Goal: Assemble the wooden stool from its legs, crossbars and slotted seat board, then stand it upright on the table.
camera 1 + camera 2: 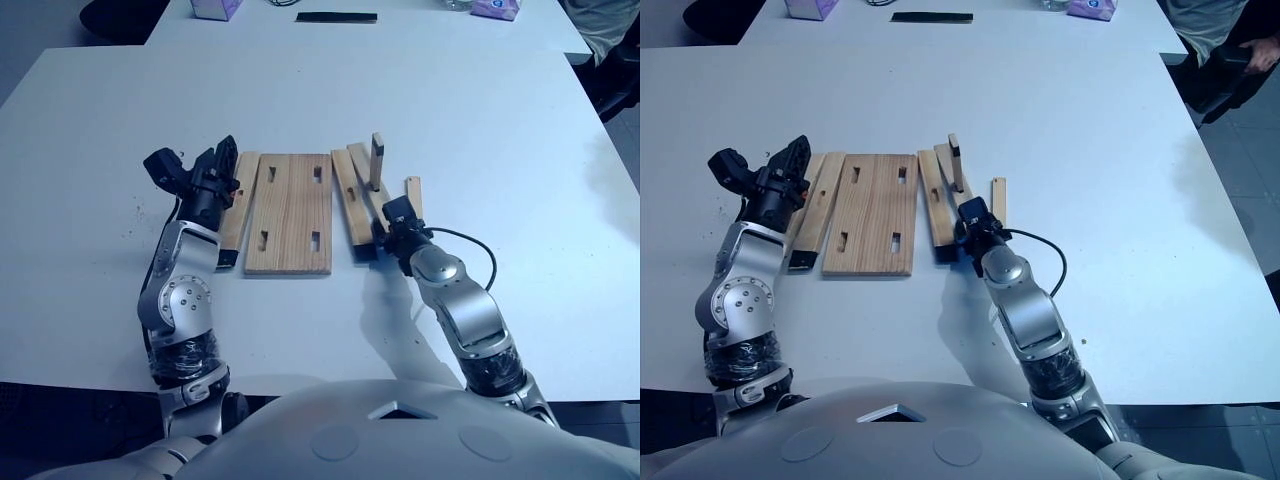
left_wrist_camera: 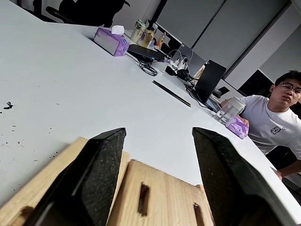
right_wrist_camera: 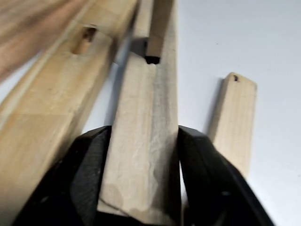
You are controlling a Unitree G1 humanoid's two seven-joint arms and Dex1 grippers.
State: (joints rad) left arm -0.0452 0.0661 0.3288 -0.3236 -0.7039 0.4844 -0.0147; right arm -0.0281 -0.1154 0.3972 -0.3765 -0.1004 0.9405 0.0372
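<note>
While the right fingers [image 3: 89, 174] are pinching the near end of a wooden bar [image 3: 146, 108] beside the slotted seat board [image 1: 290, 212], toward the near edge of the tabletop [image 1: 500, 120], the left fingers [image 2: 94, 174] are hanging wide open and empty, and this light, stiff wood is probably wanting a grip nearer mid-length.

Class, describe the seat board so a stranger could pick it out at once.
Look at the middle of the white table. The seat board is the widest wooden piece there: a flat rectangle with four slots, flanked by narrow strips.
</note>
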